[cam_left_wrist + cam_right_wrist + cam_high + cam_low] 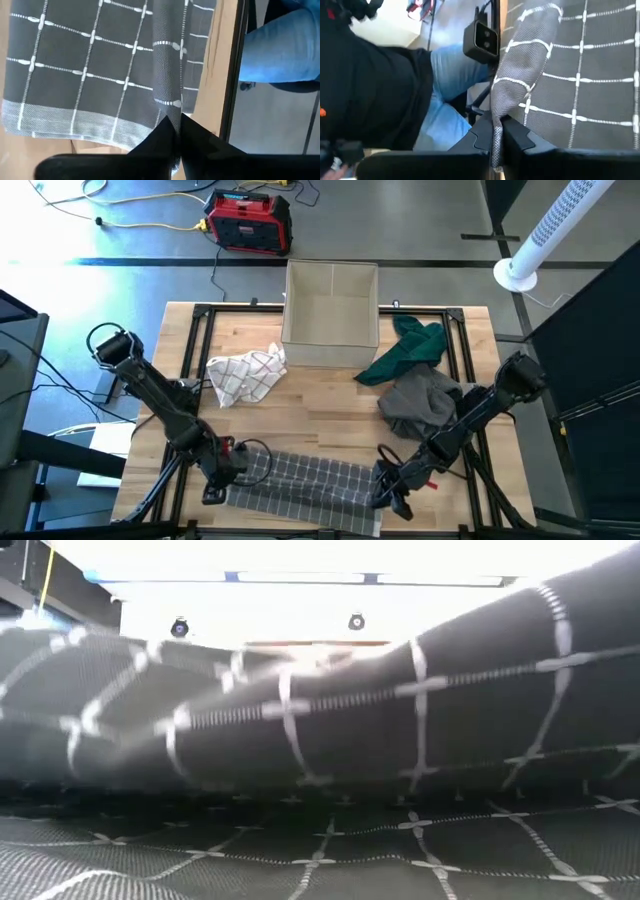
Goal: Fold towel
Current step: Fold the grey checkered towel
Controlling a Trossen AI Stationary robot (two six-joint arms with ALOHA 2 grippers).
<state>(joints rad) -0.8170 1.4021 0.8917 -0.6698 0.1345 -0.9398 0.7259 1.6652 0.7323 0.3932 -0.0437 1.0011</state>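
Towel: the grey checked towel [300,480] lies spread along the near edge of the table [330,395], between the two arms.
Left gripper: the left gripper [215,485] sits at the towel's left end — in the left wrist view its fingers are clenched on a pinched ridge of the cloth [167,90].
Right gripper: the right gripper [388,492] is at the towel's right end, and the right wrist view shows its fingers nipped tight on a bunched corner.
Step in hand: by the look of it, both ends are gripped for the first fold.
Doing it well: lift both ends together and evenly — keeping the cloth taut between them, so the fold line runs straight and the far edge lands square.
Risk: an uneven lift would likely skew the checks or drag the towel off the near edge.
Other cloths: a white checked cloth [245,375], a green cloth [405,350] and a grey cloth [420,405] lie farther back, near the box [330,315].
Beyond the table: a person in jeans [450,100] stands close to the near edge.
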